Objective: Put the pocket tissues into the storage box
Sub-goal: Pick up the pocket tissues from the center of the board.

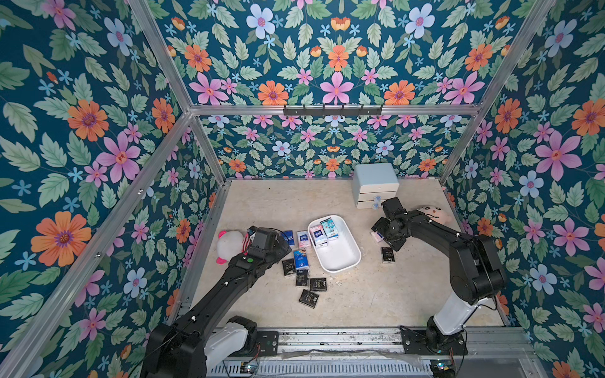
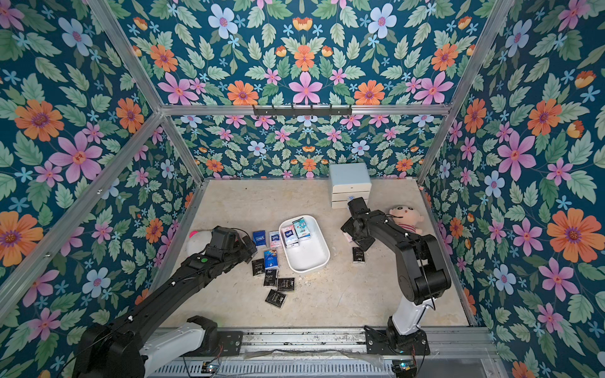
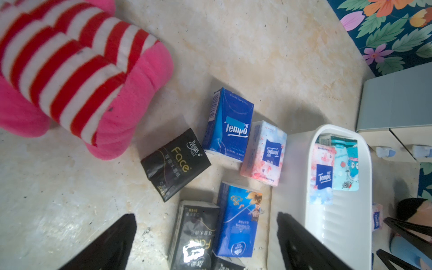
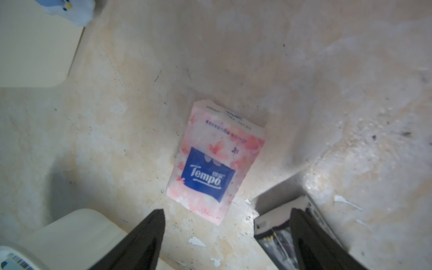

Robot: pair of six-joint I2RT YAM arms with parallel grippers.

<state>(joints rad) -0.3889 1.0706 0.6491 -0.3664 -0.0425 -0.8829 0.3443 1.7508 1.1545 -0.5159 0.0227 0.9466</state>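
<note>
As it lies, pink packet (image 4: 216, 163) reads Tempo

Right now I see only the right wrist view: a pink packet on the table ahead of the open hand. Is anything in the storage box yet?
Observer: Yes. A pink packet and a light blue packet lie at the far end of the storage box.
Operator: And the left hand?
Observer: The left hand is open over the table, aimed at a black packet and a blue packet lying side by side near the box.
</note>
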